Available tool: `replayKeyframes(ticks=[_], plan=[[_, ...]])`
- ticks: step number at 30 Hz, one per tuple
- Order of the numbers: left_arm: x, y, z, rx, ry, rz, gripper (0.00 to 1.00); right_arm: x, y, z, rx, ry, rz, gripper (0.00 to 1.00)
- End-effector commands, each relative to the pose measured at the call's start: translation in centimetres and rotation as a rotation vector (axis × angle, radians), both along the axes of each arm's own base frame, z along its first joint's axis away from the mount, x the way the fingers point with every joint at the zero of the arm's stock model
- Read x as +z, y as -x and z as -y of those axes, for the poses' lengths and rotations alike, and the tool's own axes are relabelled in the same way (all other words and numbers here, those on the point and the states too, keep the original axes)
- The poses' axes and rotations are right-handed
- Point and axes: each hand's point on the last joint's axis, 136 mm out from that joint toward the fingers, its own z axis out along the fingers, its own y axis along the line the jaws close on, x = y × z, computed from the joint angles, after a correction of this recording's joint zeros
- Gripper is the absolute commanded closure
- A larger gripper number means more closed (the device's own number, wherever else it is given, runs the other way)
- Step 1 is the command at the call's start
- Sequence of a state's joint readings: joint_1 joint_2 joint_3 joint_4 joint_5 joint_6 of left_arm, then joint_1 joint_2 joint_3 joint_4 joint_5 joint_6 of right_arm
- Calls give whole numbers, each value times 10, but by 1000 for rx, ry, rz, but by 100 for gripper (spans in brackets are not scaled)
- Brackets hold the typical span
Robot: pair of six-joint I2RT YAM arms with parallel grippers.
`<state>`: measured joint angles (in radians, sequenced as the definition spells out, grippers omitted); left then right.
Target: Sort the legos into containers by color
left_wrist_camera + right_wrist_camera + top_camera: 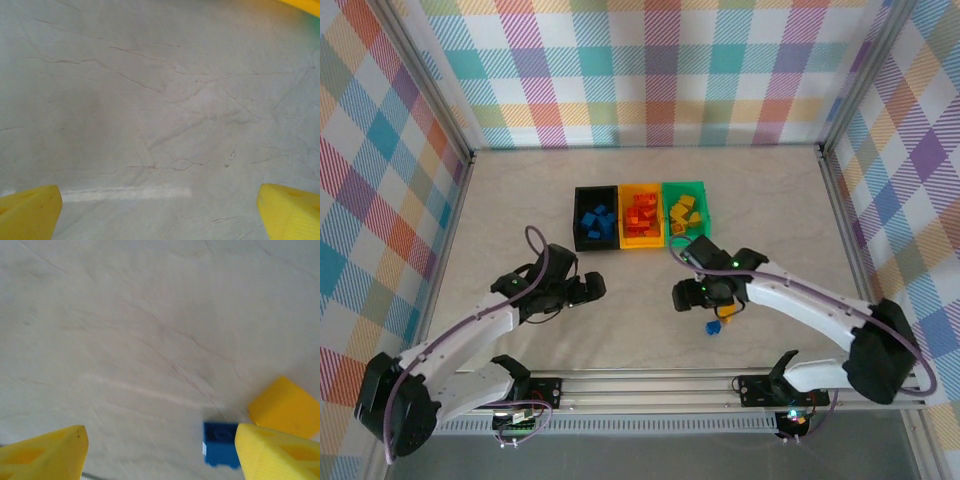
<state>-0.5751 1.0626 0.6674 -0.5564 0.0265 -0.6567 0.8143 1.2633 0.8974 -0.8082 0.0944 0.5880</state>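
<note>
From the top camera I see both arms bent low in front of the containers (642, 243), the left gripper (592, 289) and right gripper (680, 297) reaching toward the middle. Most legos (595, 220) lie inside the containers. A blue lego (713, 327) and a yellow lego (728, 311) lie in front of them. On the left wrist camera, the fingers (30, 212) are spread wide and hold nothing. On the right wrist camera, the fingers (42, 455) are released too; one finger partly hides the blue lego (219, 442)
</note>
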Motion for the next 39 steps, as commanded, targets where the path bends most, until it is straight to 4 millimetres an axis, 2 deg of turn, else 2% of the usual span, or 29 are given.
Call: replayKeyframes(ticks=[1,5,8,14,24,30,34,37,39], plan=[[9,-12,36,-115,29,29,0,-4,12,15,-97,-1,-46,22],[1,-16,53,-145,21,0,0,-25,27,16,-129,2,-139,22],[-1,-15,56,-152,26,-2,0,-43,36,20,-148,11,-177,22],[-8,-8,47,-144,-3,-20,0,-53,35,27,-136,57,-166,24],[-9,-3,38,-128,-21,-17,0,-72,24,30,-96,142,-156,33],[-9,-1,32,-123,-41,-18,0,-73,18,26,-59,155,-137,51],[-9,0,28,-114,-52,-16,0,-61,11,13,-21,115,-108,61],[-9,3,21,-98,-64,-14,0,-40,-5,-14,34,44,-56,65],[-10,6,14,-79,-69,-16,0,-21,-23,-41,80,-21,-7,65]])
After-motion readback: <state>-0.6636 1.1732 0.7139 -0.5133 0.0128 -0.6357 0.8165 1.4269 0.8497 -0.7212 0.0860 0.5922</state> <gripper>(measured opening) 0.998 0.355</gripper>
